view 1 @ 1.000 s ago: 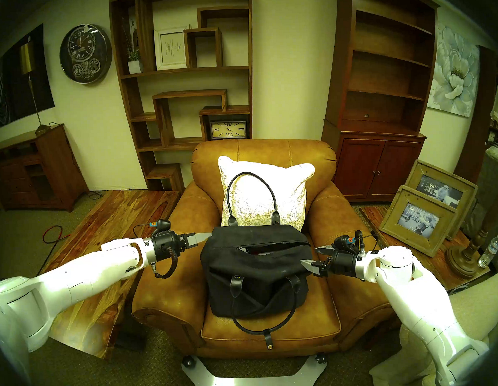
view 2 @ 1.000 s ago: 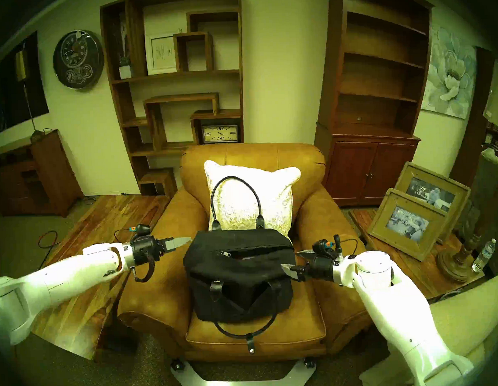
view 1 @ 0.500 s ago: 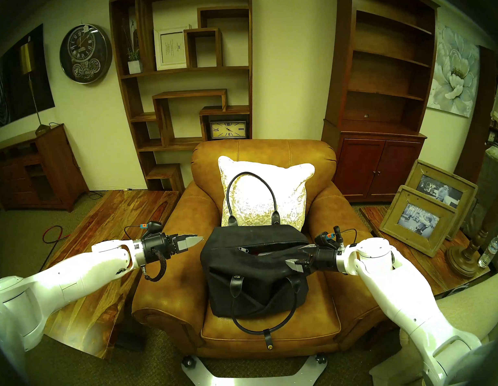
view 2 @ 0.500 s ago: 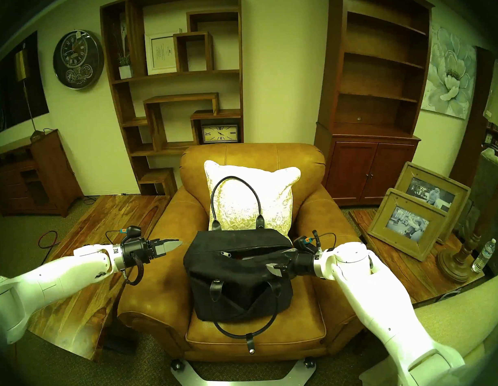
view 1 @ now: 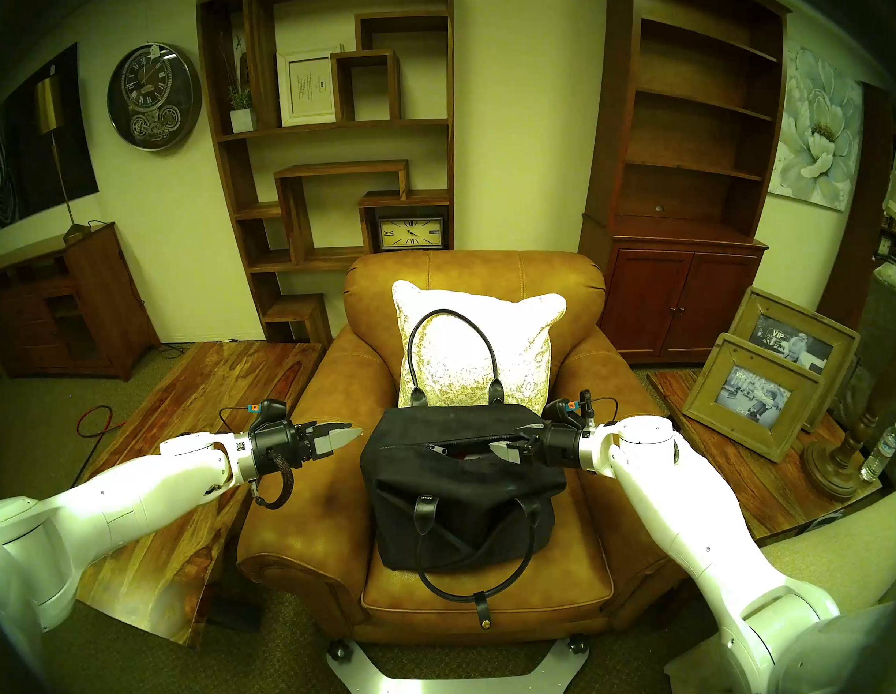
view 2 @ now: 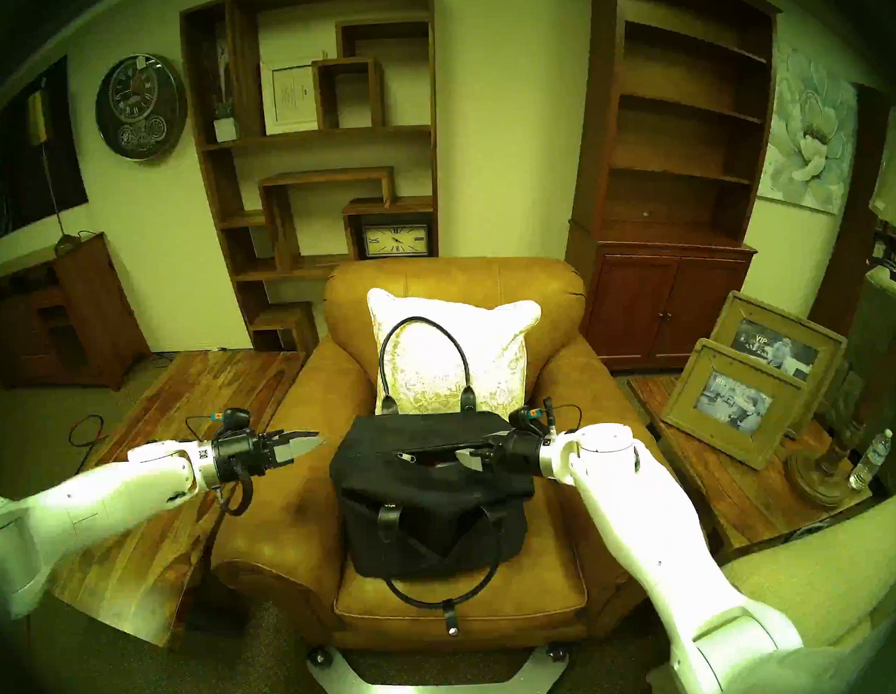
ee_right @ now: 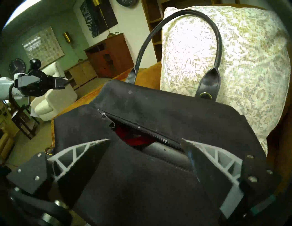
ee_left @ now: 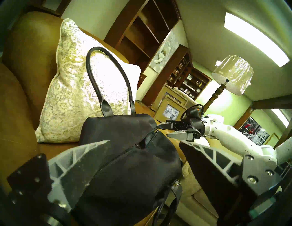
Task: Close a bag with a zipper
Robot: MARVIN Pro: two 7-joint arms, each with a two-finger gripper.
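The black bag (view 1: 461, 495) stands on the armchair's seat. Its rear handle (view 1: 450, 316) leans upright on the pillow. The front handle (view 1: 474, 589) hangs over the seat. The zipper (ee_right: 158, 136) runs along the top, with its pull (ee_right: 111, 124) near the bag's left end. Right of the pull it gapes over something red and something grey. My right gripper (view 1: 506, 438) hovers open over the gaping right part, one finger on each side of the slit (ee_right: 145, 140). My left gripper (view 1: 350, 431) is open and empty, just off the bag's left end (ee_left: 144, 142).
The brown leather armchair (view 1: 299, 496) has bulky arms on both sides of the bag. A patterned pillow (view 1: 466, 358) rests against its back. A wooden table (view 1: 186, 449) stands at the left; picture frames (view 1: 752, 399) and a water bottle (view 1: 883, 450) at the right.
My right gripper has moved from beside the bag's right end leftward and farther back, over its top. My left gripper has drawn back a little from the bag's left end.
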